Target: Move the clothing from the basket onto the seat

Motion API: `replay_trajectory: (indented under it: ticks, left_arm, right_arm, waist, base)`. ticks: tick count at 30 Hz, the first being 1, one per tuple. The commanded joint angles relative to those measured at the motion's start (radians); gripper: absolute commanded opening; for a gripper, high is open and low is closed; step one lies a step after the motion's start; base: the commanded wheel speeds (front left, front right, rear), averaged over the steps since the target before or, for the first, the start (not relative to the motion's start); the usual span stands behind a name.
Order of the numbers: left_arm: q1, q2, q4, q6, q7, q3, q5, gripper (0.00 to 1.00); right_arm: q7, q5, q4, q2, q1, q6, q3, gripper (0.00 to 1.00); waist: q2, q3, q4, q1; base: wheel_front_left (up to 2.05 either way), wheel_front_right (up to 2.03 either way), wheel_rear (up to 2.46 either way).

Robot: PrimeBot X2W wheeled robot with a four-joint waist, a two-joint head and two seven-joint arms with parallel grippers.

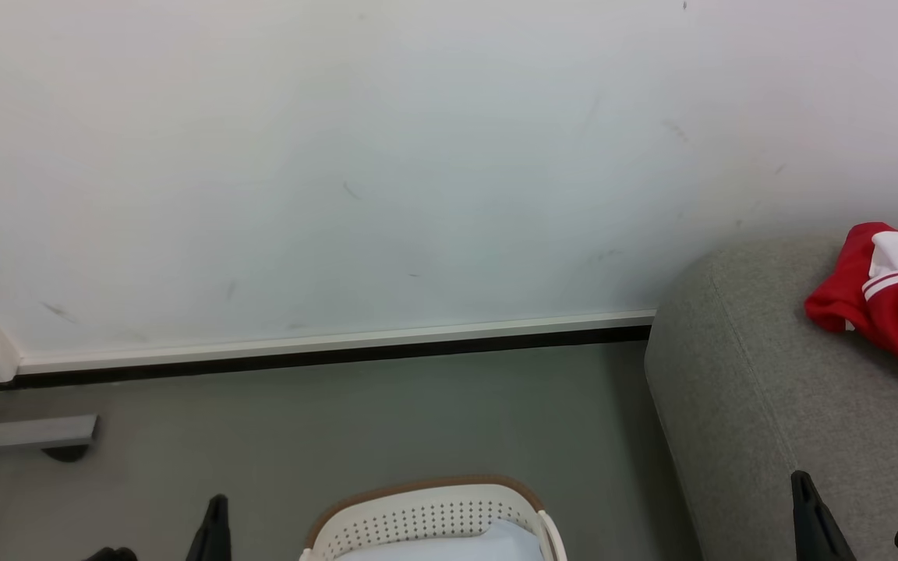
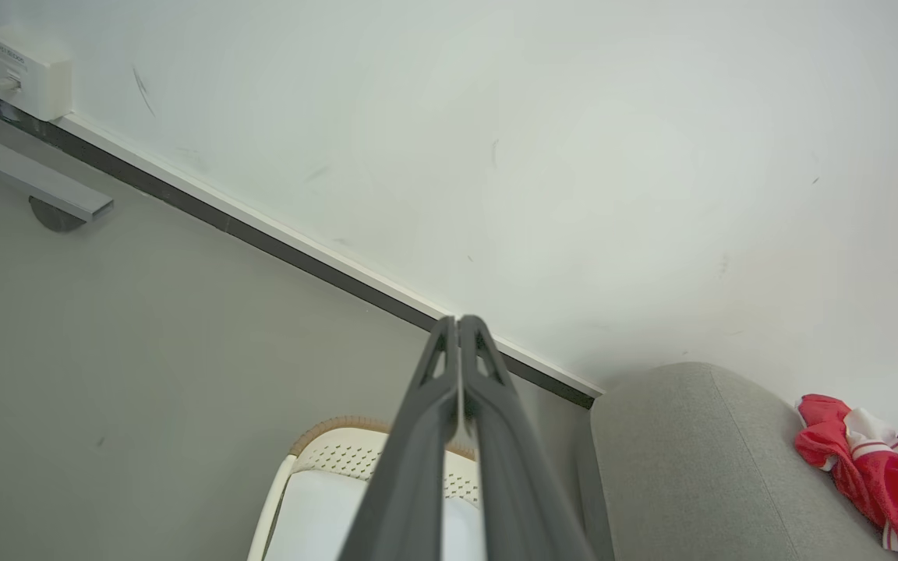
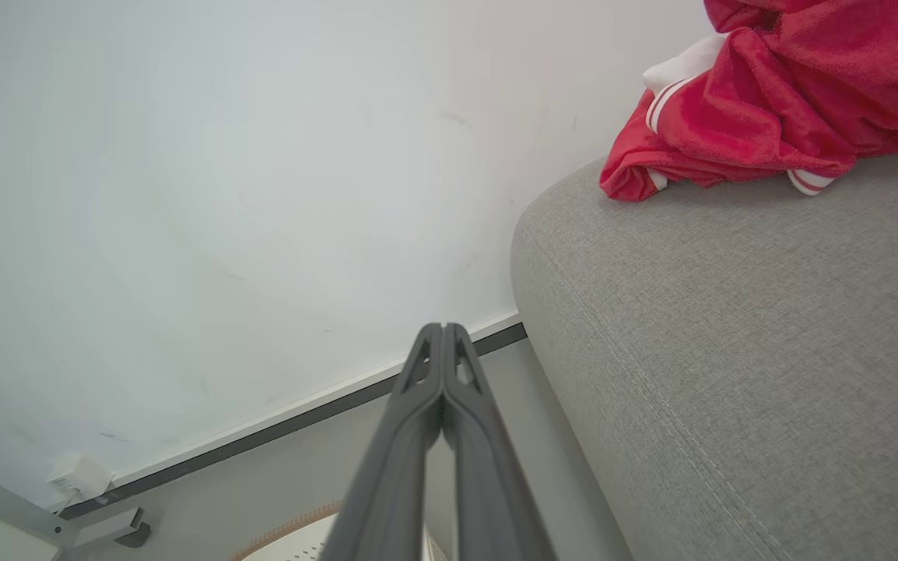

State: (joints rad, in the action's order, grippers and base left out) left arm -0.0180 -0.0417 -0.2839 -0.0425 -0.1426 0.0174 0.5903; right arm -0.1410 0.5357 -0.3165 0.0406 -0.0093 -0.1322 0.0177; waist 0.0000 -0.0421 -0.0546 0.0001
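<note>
I see both grippers empty, with their fingers pressed together. My left gripper (image 2: 458, 323) is near the white laundry basket (image 1: 426, 516), and my right gripper (image 3: 443, 329) is close to the grey seat (image 3: 730, 351). The red clothing (image 3: 776, 101) lies crumpled on the seat by the wall, ahead and to the right of the right gripper, well apart from it. A pale cloth (image 1: 457, 547) sits in the basket.
</note>
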Motion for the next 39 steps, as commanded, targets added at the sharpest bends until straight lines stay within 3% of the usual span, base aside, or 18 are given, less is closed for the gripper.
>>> replay_trajectory:
  ticks: [1,39]
  left_arm:
    - [0.029,-0.006,0.018,-0.003,0.006,0.007,0.038,0.00]
    - [0.079,-0.009,0.063,-0.017,0.130,0.053,0.526,0.00]
  right_arm:
    - [0.008,0.040,0.020,0.007,-0.031,0.001,0.008,0.00]
    - [0.131,0.555,0.042,0.012,-0.079,0.001,0.052,0.00]
  waist:
    - [0.0000,0.000,0.001,0.0000]
    - [0.0000,0.016,0.021,-0.0001]
  base:
    - [0.00,0.00,0.00]
    - [0.00,0.00,0.00]
